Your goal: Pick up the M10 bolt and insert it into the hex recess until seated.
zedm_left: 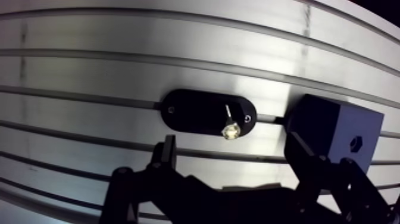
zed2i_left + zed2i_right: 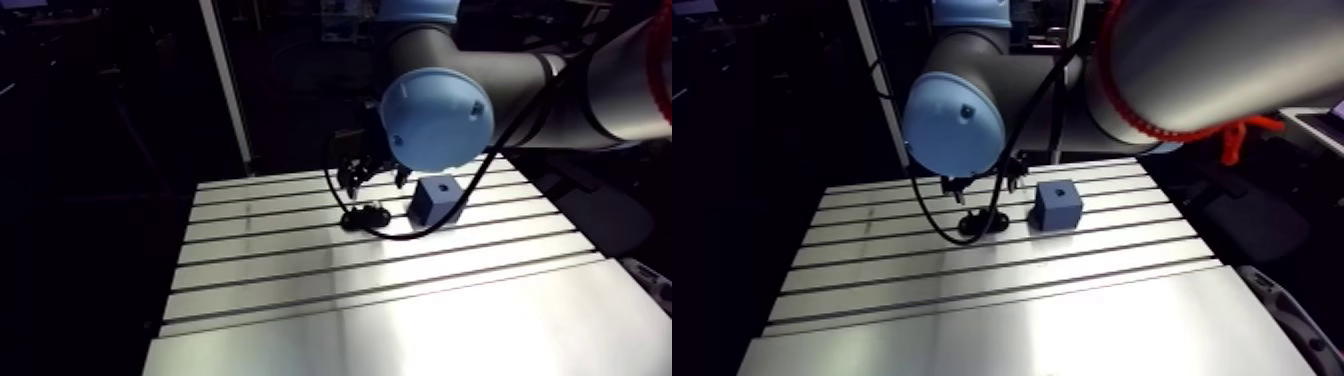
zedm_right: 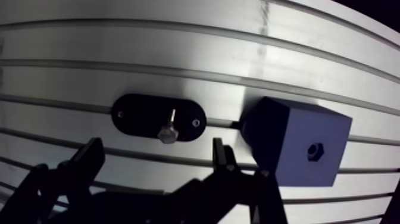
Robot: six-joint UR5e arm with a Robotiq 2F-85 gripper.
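Wrist view: gripper (image 3: 156,152) hangs with fingers (image 3: 89,158) spread over the bolt (image 3: 168,134), upright in its holder (image 3: 140,113) beside the block (image 3: 280,143), probably so they can straddle it; recess (image 3: 314,150) empty.

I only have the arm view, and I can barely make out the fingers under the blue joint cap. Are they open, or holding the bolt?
Observer: Open and empty; the fingers stand apart, with the small silver hex-head bolt ahead between them, untouched.
Operator: Where is that bolt?
Observer: Standing in the black oval holder plate, hex head uppermost.
Operator: And the recess?
Observer: The hex recess in the blue cube block is empty.
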